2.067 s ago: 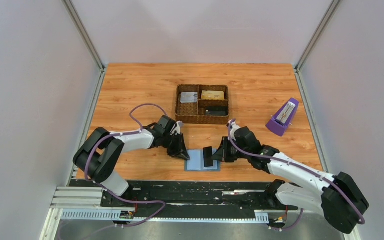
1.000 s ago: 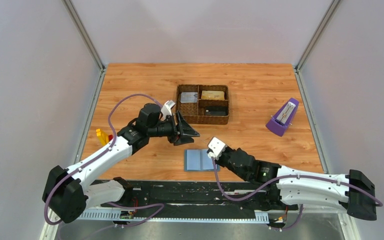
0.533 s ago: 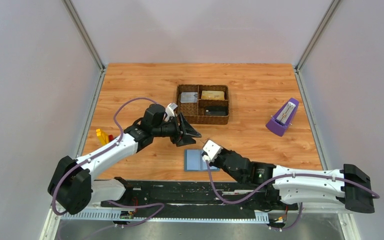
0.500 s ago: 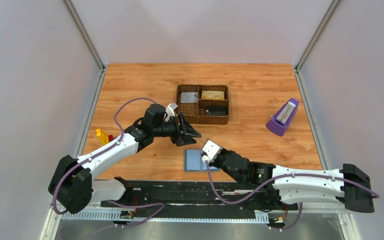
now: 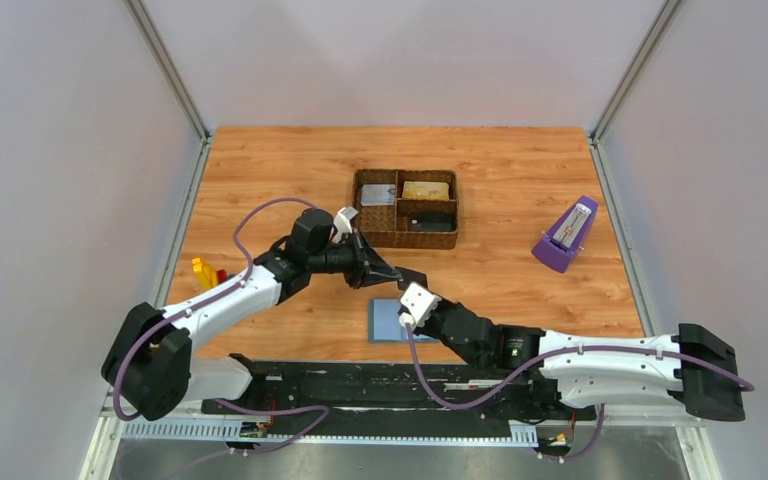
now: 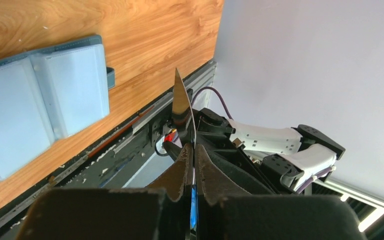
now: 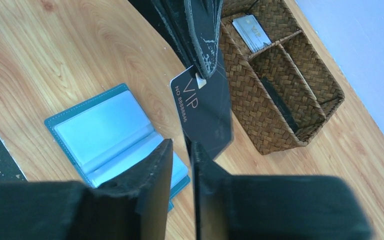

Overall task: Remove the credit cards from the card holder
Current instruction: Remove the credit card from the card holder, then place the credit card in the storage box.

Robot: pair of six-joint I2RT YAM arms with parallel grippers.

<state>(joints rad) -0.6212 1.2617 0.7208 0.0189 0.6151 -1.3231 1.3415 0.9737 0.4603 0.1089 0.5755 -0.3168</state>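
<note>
The card holder (image 5: 390, 322) lies open on the table, light blue inside (image 7: 100, 130), its pockets facing up (image 6: 55, 100). Above it a black credit card (image 7: 205, 112) printed "VIP" hangs in the air. My left gripper (image 5: 388, 272) is shut on the card's upper end (image 6: 190, 147), where the card shows edge-on (image 6: 181, 100). My right gripper (image 7: 181, 147) comes in from below with a narrow gap between its jaws. The card's lower edge rests along the inner face of its right finger. In the top view the right gripper (image 5: 412, 285) sits just beside the left one.
A brown woven tray (image 5: 405, 240) stands behind the grippers, with a silver card (image 5: 378, 196), a gold card (image 5: 426, 190) and a dark one (image 5: 430, 215) in its compartments. A purple metronome (image 5: 565, 236) is at the right. Yellow and red blocks (image 5: 205, 272) lie at the left.
My left gripper has closed on the black card's upper end. My right gripper has gone from shut on the card to slightly parted, after carrying it up and left from the holder.
</note>
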